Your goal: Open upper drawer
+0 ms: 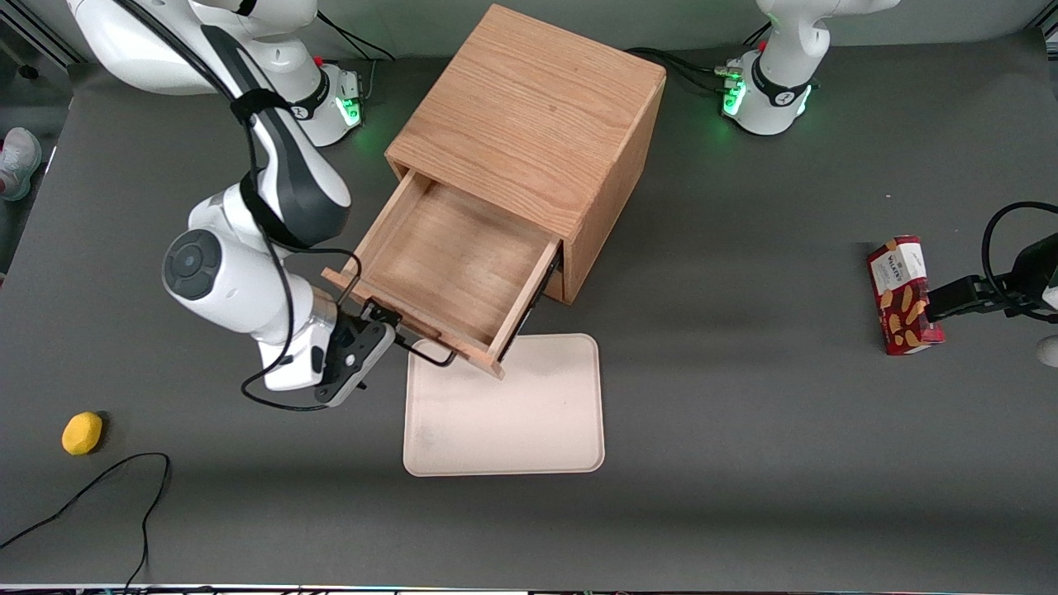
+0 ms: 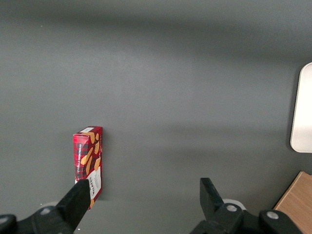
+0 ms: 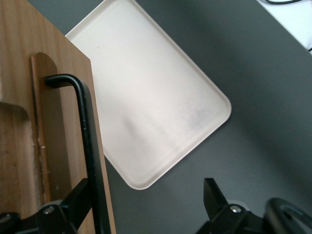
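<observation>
- The gripper (image 1: 382,324) is hovering at the upper drawer's handle (image 3: 87,141), fingers spread, one finger touching the bar.
- The upper drawer (image 1: 446,264) is standing pulled out over the tray (image 1: 529,421).

The upper drawer (image 1: 457,268) and its cabinet (image 1: 537,124) are grained light oak, with a matt black handle (image 3: 90,141). The gripper (image 1: 382,326), at that handle, looks black plastic. The cream tray (image 1: 504,413) is smooth.

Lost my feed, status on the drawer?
Gripper open at the handle. Upper drawer pulled out, empty. Tray under its front, nothing blocking.
</observation>
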`<state>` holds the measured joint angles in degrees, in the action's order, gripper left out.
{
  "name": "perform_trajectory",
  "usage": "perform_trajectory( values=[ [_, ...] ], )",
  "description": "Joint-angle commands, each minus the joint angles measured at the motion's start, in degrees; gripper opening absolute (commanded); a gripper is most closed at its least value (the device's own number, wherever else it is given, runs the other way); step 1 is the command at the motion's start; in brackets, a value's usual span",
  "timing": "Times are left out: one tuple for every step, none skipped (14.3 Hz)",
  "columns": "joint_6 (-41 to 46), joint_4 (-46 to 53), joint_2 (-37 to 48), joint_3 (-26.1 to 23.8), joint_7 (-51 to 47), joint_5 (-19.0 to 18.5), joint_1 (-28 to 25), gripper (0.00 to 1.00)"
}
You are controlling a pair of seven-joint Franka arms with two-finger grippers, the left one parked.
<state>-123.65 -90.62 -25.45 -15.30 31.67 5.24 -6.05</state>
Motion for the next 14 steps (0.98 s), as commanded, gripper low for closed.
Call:
perform_trajectory(
  values=[
    [0.16,3.25,-1.80,0.45,1.20,-0.41,0.51,1.00],
    [0.16,3.51,-1.80,0.45,1.20,-0.41,0.60,1.00],
    [0.08,3.60,-1.80,0.45,1.20,-0.41,0.86,1.00],
    [-0.10,3.95,-1.97,0.45,1.20,-0.41,0.95,1.00],
    [-0.80,4.13,-2.32,0.45,1.20,-0.41,0.95,1.00],
    [-1.33,4.22,-2.50,0.45,1.20,-0.41,1.13,1.00],
    [-1.42,4.22,-2.50,0.45,1.20,-0.41,1.22,1.00],
    [-1.42,4.22,-2.07,0.54,0.77,-0.41,1.48,1.00],
    [-1.42,4.31,-0.93,0.54,0.41,-0.41,2.35,1.00],
    [-1.42,4.22,0.99,0.54,0.32,-0.41,3.40,1.00],
    [-1.33,4.22,2.84,1.41,0.50,-0.23,4.20,1.00],
    [-0.98,4.05,5.21,2.72,0.67,-0.23,4.38,1.00],
    [-0.46,3.78,7.49,3.87,0.50,0.20,4.47,1.00],
    [2.24,3.69,9.95,5.18,-0.20,2.03,4.47,1.00]
  ],
)
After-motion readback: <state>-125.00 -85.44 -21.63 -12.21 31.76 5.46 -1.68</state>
